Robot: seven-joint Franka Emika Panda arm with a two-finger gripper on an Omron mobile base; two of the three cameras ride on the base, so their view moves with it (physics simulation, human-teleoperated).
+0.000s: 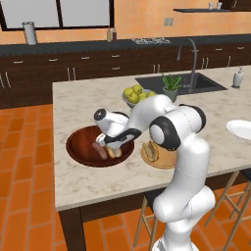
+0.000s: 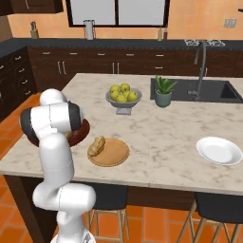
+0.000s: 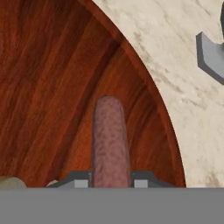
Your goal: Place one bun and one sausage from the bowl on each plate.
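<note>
- Reddish-brown sausage (image 3: 109, 140) lies inside the wooden bowl (image 1: 78, 142), near its rim, and the gripper (image 3: 110, 180) is clenched on it from both sides.
- One bun (image 1: 115, 152) is in the bowl beside it.
- To the right, the tan plate (image 2: 116, 154) carries a bun (image 2: 97, 146) but no sausage that I can see.
- Far right, the white plate (image 2: 219, 150) has nothing yet, so most of the work remains.

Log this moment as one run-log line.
pincer: shut on sausage | sausage: in wooden bowl | tan plate: bun on it | white plate: bare
</note>
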